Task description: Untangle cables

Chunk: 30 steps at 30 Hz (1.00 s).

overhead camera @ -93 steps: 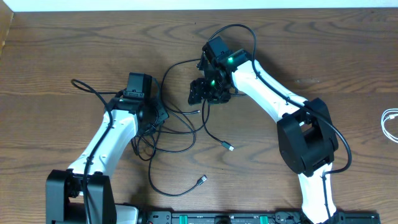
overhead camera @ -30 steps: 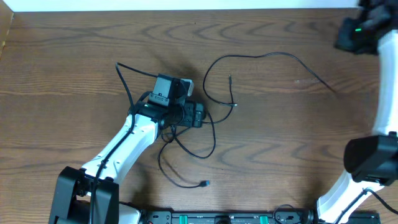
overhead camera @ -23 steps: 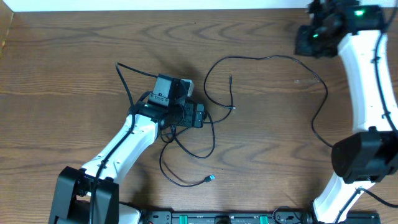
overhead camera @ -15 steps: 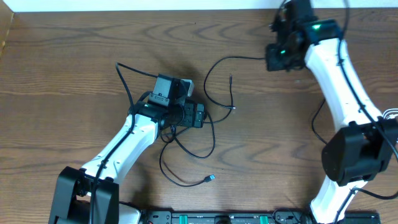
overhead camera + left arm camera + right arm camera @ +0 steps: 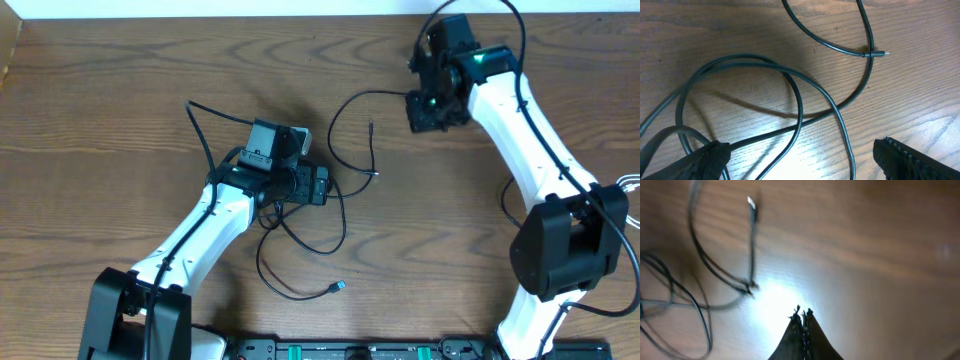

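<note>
Black cables [image 5: 335,215] lie looped at the table's middle, with one plug end [image 5: 340,287] near the front. A second black cable [image 5: 345,100] arcs from the tangle toward the right arm. My left gripper [image 5: 318,185] hovers open over the tangle. In the left wrist view its fingers [image 5: 707,162] stand wide apart, and cable loops [image 5: 800,102] and a small plug [image 5: 880,53] lie on the wood between and ahead of them. My right gripper [image 5: 424,112] is at the arc's right end, shut [image 5: 802,315] with nothing seen between its jaws. A white cable [image 5: 628,190] shows at the right edge.
The brown wooden table [image 5: 120,80] has a pale strip along its far edge. A dark rail [image 5: 350,350] runs along the front between the two arm bases. The right arm's own thick wire [image 5: 505,200] curves beside its lower link.
The right arm has swung out to the far right corner and partway back toward the middle, and its gripper has closed. The long black cable's right stretch now lies under that arm. The left arm has shifted toward the middle and its gripper has opened.
</note>
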Each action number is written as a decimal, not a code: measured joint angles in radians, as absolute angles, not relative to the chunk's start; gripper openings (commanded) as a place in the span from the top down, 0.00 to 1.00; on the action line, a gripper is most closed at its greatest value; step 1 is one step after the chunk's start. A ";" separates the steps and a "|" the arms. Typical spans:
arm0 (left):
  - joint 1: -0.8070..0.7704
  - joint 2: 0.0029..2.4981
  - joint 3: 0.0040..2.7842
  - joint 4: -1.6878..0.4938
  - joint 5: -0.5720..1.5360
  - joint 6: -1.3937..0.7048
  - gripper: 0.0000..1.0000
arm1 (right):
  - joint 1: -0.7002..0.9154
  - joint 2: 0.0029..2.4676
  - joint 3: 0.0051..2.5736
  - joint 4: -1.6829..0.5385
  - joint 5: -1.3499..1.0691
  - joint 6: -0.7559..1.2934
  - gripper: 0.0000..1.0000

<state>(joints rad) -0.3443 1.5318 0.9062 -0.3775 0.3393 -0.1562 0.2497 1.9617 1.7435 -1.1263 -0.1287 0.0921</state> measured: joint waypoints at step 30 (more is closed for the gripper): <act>-0.344 1.532 0.906 -0.378 0.339 -0.156 0.02 | 0.245 1.943 1.728 -1.129 -0.172 0.155 0.50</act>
